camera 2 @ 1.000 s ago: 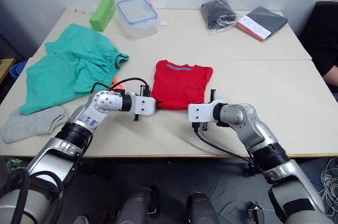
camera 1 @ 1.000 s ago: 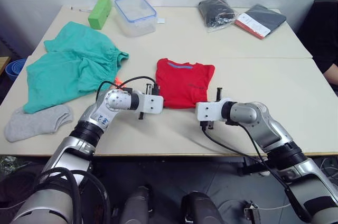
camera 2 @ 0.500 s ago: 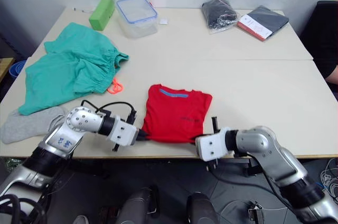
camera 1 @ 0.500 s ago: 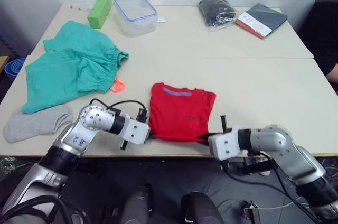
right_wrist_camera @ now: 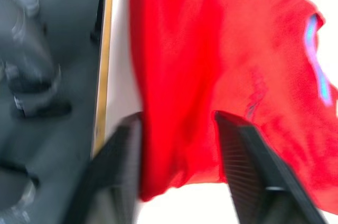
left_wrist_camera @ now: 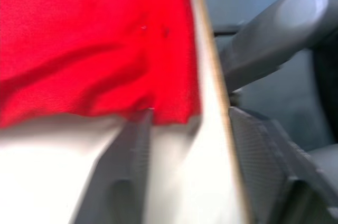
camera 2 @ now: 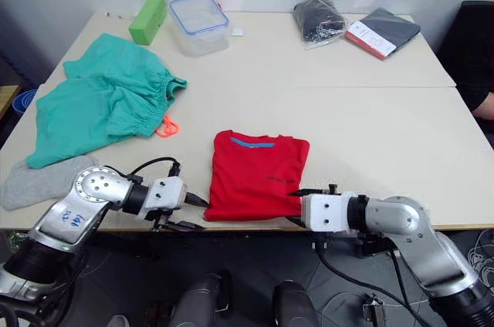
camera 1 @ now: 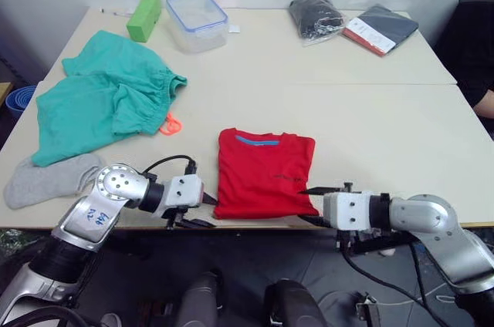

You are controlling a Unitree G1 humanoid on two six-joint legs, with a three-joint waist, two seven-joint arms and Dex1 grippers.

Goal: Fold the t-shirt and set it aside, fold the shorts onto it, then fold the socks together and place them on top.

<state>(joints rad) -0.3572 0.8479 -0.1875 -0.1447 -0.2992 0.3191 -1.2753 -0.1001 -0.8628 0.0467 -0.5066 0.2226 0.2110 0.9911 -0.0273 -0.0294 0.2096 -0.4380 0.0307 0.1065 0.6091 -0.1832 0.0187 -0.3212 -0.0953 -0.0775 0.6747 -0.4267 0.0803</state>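
Observation:
The red t-shirt (camera 1: 265, 173) lies folded in a neat rectangle, collar away from me, its hem at the table's front edge. My left gripper (camera 1: 205, 210) is open at the hem's left corner, one finger above the table edge and one below. At the hem's right corner my right gripper (camera 1: 309, 205) is open the same way; its wrist view shows the fingers (right_wrist_camera: 248, 160) spread with red cloth lying loose between them. The teal-green shorts (camera 1: 100, 103) are spread at the left with an orange drawstring (camera 1: 170, 123). The grey socks (camera 1: 50, 179) lie at the front left.
At the back stand a green block (camera 1: 145, 17) and a clear container with a blue rim (camera 1: 197, 20). A black bag (camera 1: 316, 17) and a dark notebook (camera 1: 382, 28) lie at the back right. A blue bowl (camera 1: 21, 99) sits off the table's left side.
Both grippers dragged the t-shirt toward me to the front edge, then opened and let go of its hem corners.

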